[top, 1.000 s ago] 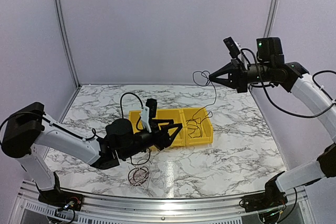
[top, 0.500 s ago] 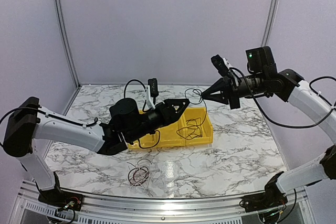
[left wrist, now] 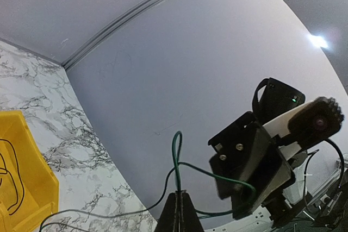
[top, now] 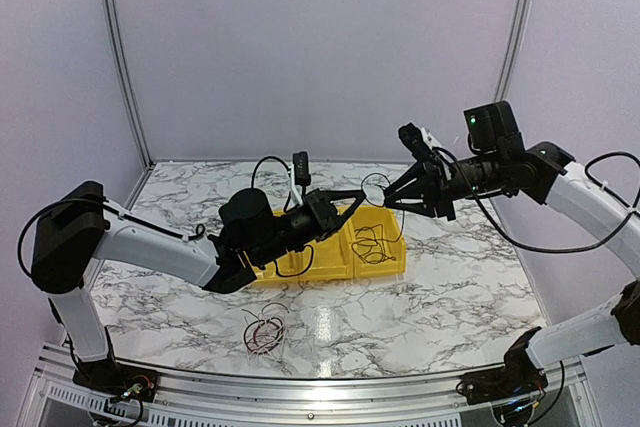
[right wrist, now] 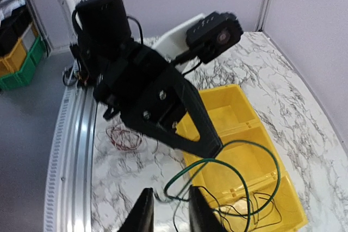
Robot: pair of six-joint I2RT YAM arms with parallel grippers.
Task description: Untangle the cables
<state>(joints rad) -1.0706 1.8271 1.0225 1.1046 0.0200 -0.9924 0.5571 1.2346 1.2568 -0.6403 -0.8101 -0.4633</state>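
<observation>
Red cables (top: 264,330) coiled on table (top: 450,287) near its front edge. Yellow bin (top: 338,267) mid-table, with black cables (top: 372,245) in its right compartment. Above bin, left pincer (top: 362,194) clenched on green cable (top: 375,185). Right pincer (top: 390,201) jaws parted, green loop at its tips.

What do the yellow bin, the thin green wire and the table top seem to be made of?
The yellow three-compartment bin is likely moulded plastic: smooth, uniform colour, slight sheen. The thin green wire is probably plastic-coated; it bends in free loops. The table top is glossy, marble-patterned and reflects light; real stone or laminate, I cannot tell.
</observation>
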